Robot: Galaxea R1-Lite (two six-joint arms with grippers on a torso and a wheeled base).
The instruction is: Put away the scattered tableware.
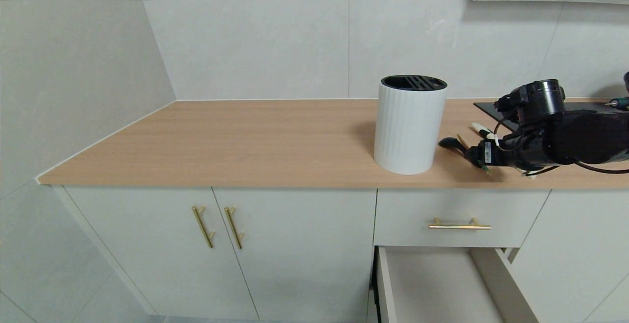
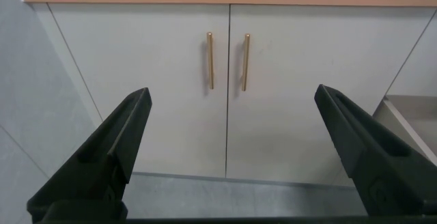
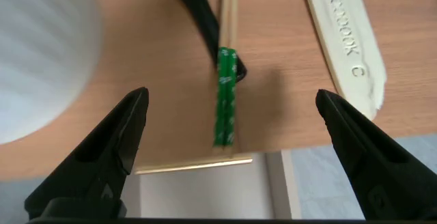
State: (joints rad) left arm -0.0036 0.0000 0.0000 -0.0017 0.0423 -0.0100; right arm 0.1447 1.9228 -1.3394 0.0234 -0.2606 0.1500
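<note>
A white ribbed holder (image 1: 410, 124) with a black slotted top stands on the wooden counter (image 1: 245, 141). Just right of it lie a black spoon (image 1: 448, 142), a pair of chopsticks (image 1: 462, 141) and a white flat utensil (image 1: 479, 129). My right gripper (image 1: 480, 160) hovers low over them at the counter's front edge. In the right wrist view it (image 3: 229, 111) is open, straddling the chopsticks' green-wrapped end (image 3: 226, 108), with the spoon handle (image 3: 198, 16), the white utensil (image 3: 345, 43) and the holder (image 3: 41, 53) around it. My left gripper (image 2: 232, 98) is open, low, facing the cabinet doors (image 2: 225, 101).
A dark flat panel (image 1: 491, 109) lies on the counter behind my right arm. Under the counter are a closed drawer with a gold handle (image 1: 459, 225), an open empty drawer (image 1: 432, 283) below it, and two doors with gold handles (image 1: 218, 227). Tiled walls close the back and left.
</note>
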